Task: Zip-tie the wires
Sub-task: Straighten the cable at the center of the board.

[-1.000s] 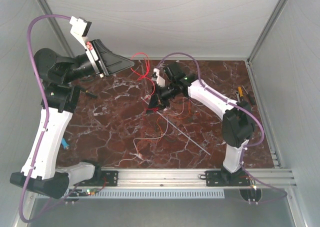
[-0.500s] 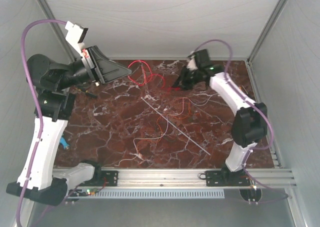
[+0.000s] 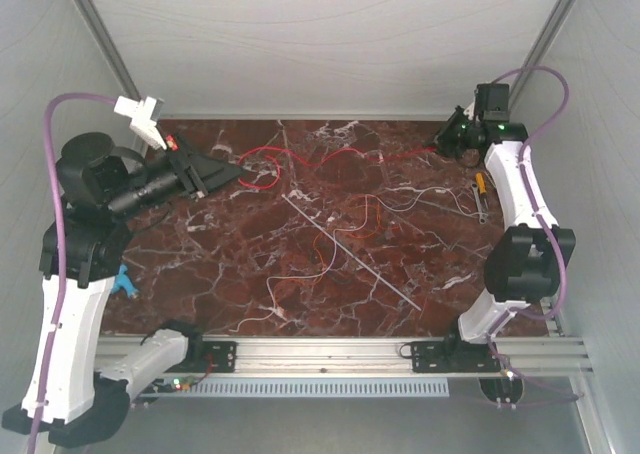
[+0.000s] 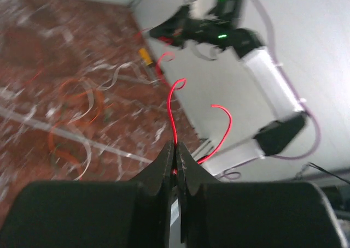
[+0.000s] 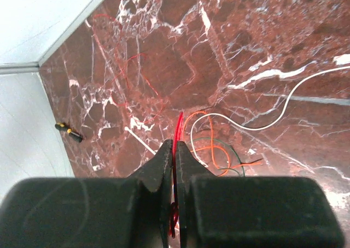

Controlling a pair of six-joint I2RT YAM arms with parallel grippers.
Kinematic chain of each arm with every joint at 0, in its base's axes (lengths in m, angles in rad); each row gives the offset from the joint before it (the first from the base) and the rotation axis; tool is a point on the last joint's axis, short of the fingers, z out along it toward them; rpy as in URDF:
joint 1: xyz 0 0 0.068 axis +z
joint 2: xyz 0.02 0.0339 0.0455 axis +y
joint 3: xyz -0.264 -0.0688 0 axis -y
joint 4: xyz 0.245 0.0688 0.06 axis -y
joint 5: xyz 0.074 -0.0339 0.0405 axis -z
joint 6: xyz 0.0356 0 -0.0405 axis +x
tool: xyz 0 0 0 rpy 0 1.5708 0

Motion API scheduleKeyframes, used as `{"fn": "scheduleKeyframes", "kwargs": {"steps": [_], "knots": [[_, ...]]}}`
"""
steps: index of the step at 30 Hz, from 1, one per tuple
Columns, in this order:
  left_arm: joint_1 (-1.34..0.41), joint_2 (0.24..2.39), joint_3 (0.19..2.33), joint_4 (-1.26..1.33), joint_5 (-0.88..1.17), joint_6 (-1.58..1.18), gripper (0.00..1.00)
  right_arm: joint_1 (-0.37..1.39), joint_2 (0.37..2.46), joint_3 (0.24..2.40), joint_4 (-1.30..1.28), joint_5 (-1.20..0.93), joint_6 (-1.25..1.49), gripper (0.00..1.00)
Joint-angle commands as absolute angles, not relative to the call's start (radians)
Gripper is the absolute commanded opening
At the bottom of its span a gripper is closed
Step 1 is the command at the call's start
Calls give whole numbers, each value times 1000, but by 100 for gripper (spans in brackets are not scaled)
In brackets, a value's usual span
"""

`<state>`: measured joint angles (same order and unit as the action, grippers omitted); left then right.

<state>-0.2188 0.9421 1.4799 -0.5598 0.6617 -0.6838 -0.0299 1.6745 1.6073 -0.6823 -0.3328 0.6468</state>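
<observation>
A red wire [image 3: 330,156] runs across the back of the marble table, pulled out between both grippers. My left gripper [image 3: 236,172] is shut on its left end, with the strand [image 4: 174,108] rising from the closed tips [image 4: 176,146]. My right gripper [image 3: 441,142] at the back right corner is shut on the other end [image 5: 178,127]. More wires lie loose mid-table: orange loops [image 3: 365,214] [image 5: 210,141] and a white strand [image 3: 432,196] [image 5: 284,108]. The zip tie [image 3: 350,252] lies flat on a diagonal across the middle, apart from both grippers.
A yellow-handled tool [image 3: 481,188] lies by the right wall, near the right arm. A small blue object [image 3: 125,284] sits at the table's left edge. A black-and-yellow tool [image 5: 69,131] lies near the far wall in the right wrist view. Grey walls close in three sides.
The right gripper has swung from the table's middle to the back right corner, drawing the red wire out long. The left gripper has dropped lower and shifted left, still holding its end.
</observation>
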Motion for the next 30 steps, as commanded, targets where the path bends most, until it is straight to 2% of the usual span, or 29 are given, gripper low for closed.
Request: {"fn": "scheduleKeyframes", "kwargs": {"steps": [1, 6, 14, 17, 26, 30], "knots": [[-223, 898, 1508, -913, 427, -560, 0, -55, 1684, 1668, -706, -292, 601, 0], [-224, 856, 1531, -1120, 206, -573, 0, -72, 1687, 1665, -715, -262, 583, 0], [-222, 930, 1761, -1363, -128, -619, 0, -139, 1683, 1654, -738, -219, 557, 0], [-223, 944, 1809, -1393, -192, -606, 0, -165, 1683, 1647, -744, -212, 558, 0], [-223, 941, 1755, -1341, -128, -610, 0, -187, 1681, 1628, -736, -227, 562, 0], [-222, 919, 1628, -1206, 92, -553, 0, -171, 1677, 1594, -697, -265, 574, 0]]}}
